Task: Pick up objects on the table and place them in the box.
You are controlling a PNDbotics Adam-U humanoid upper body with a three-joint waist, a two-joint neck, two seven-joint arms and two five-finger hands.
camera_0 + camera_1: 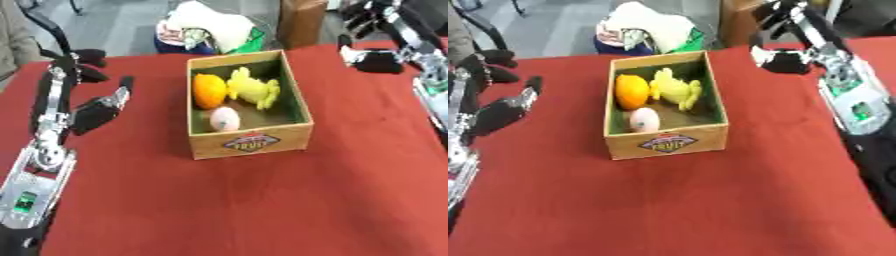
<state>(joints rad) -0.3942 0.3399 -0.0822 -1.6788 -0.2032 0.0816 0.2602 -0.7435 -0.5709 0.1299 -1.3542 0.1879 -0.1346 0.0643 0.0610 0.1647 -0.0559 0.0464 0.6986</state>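
Red cloth covering the table (262, 210). At left, left hand (98, 107) raised, fingers relaxed, holding nothing. In the middle, wooden box (249, 142) already holding 3 things: orange fruit (209, 90), yellow soft toy (254, 88), pale pink egg shape (225, 118). At right, right hand (785, 59) near the far edge; fingers' state impossible to tell. No loose objects left on the cloth, so probably finished; next, only withdrawing.

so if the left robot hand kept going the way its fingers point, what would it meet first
Its fingers point up and toward the far right. The left robot hand would likely pass over bare red tablecloth first; the wooden box lies off to its right, probably beside that line, though depth is unclear.
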